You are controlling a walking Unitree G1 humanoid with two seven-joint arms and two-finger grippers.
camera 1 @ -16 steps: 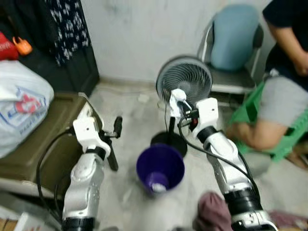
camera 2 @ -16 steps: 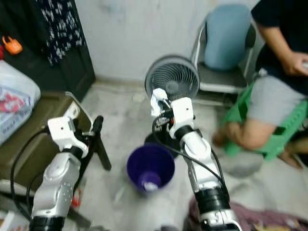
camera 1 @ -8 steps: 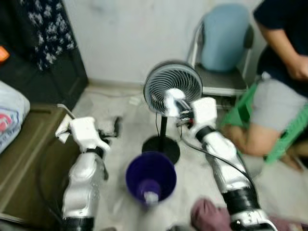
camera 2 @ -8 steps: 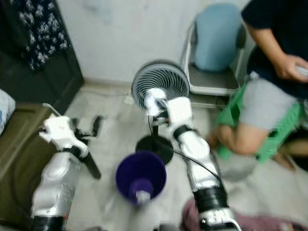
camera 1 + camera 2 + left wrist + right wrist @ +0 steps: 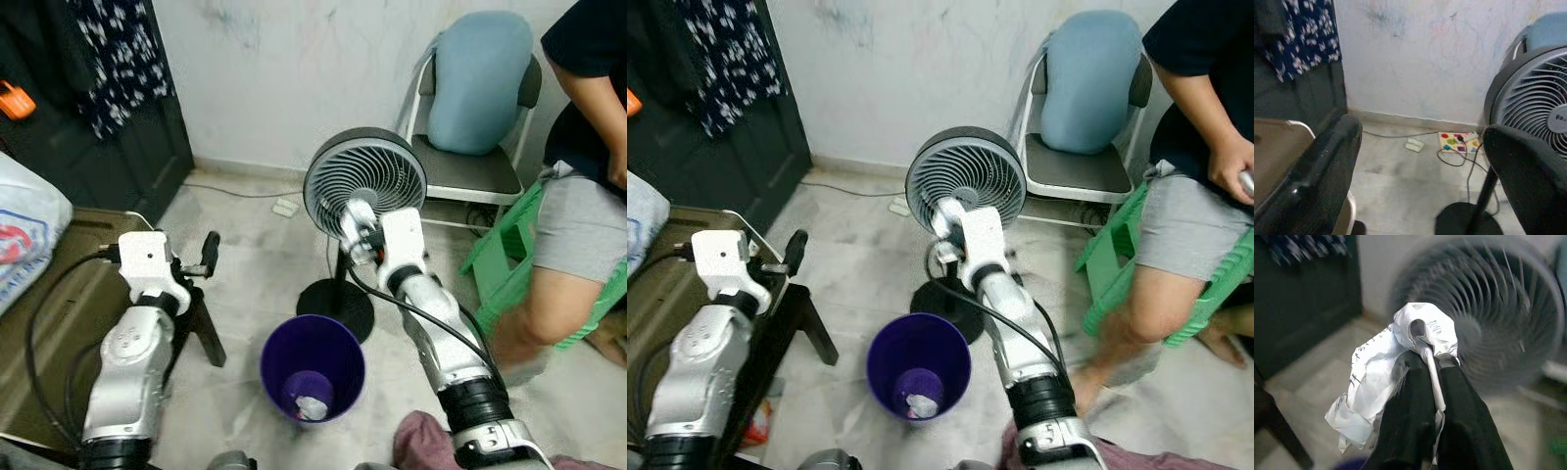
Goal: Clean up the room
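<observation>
A: Holding crumpled white paper (image 5: 1396, 377) in right gripper (image 5: 1422, 362), fingers clamped tight on it. Raised in front of standing fan (image 5: 364, 181), far side of purple bin (image 5: 313, 364).

B: Over the bin yet?

A: Not quite. Sits farther than the rim, closer to the fan grille. Bin on the floor between both arms, 1 piece of pale trash (image 5: 312, 407) already at the bottom.

B: Left side?

A: Left gripper (image 5: 1420, 161) spread wide, empty, hovering near the brown table (image 5: 59, 323) at left, aimed at the far wall.

B: Risks?

A: 3 of them. Fan looks blurred in the right wrist view, but only from camera motion; if it is on, airflow could push light paper off line on release. Dropping from current spot likely lands it on the fan base (image 5: 335, 305), not inside. Also loose tail of paper hanging below the fingers, could snag and stay stuck after opening.

B: Anything else close?

A: Person (image 5: 578, 186) seated on green stool (image 5: 509, 264) at right, leg near the right arm's elbow. Wide swing risks contact.
</observation>
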